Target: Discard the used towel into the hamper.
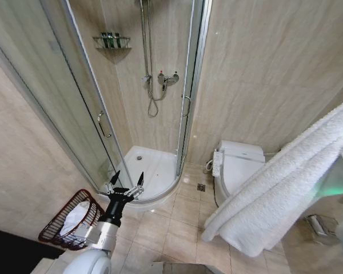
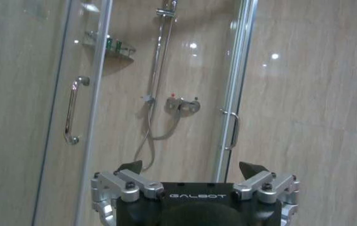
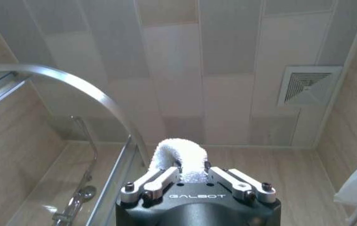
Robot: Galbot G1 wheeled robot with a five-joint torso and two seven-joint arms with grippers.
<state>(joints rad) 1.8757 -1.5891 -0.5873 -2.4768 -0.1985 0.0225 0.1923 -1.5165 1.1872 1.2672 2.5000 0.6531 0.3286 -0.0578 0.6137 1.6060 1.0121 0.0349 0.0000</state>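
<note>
Currently the right gripper [image 3: 194, 175] pinches the towel [image 1: 286, 188], raised at right; left gripper [image 1: 126, 184] spread, idle. Carry the towel left over the hamper [image 1: 68, 220]; centre above the rim before release.

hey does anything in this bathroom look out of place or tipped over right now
No. The dark red-brown open-weave hamper stands upright, its mouth facing up, white cloth already inside. The right gripper pinches a thick white towel, held up in the air. The left gripper hangs open near the hamper.
</note>
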